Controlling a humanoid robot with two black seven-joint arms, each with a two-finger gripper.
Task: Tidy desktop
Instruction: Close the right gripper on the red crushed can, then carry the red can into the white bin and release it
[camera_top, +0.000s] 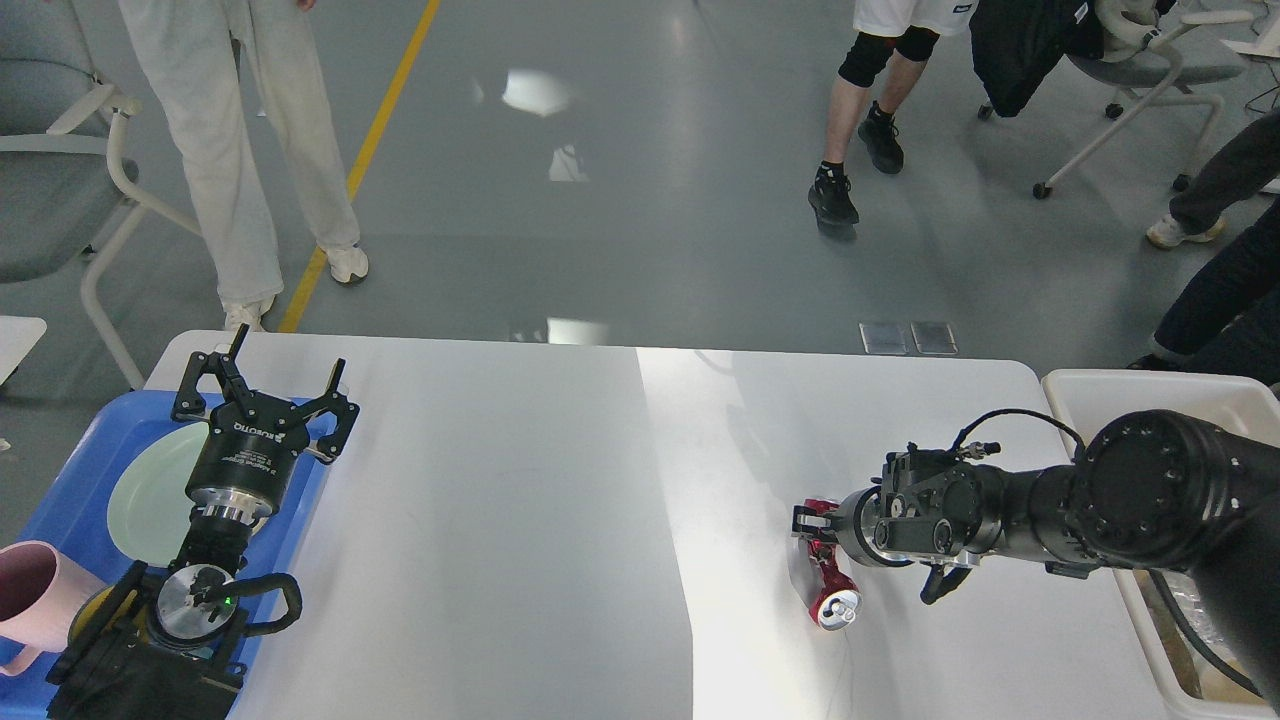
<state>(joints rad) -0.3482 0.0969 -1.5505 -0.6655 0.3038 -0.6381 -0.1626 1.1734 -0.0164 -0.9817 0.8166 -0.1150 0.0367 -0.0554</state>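
Right tool (815, 530) apparently clamped on crushed red can (832, 590) on desktop (500, 520), left tool (262, 392) spread wide, empty

White desktop (520, 520); crushed red can (832, 590) lying right; blue tray (75, 500) left

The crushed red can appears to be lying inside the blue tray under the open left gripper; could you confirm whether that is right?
Not quite. The head view shows the crushed red can lying on the desktop, on its right half at the right gripper, not in the blue tray. The left gripper does stand open over the tray.
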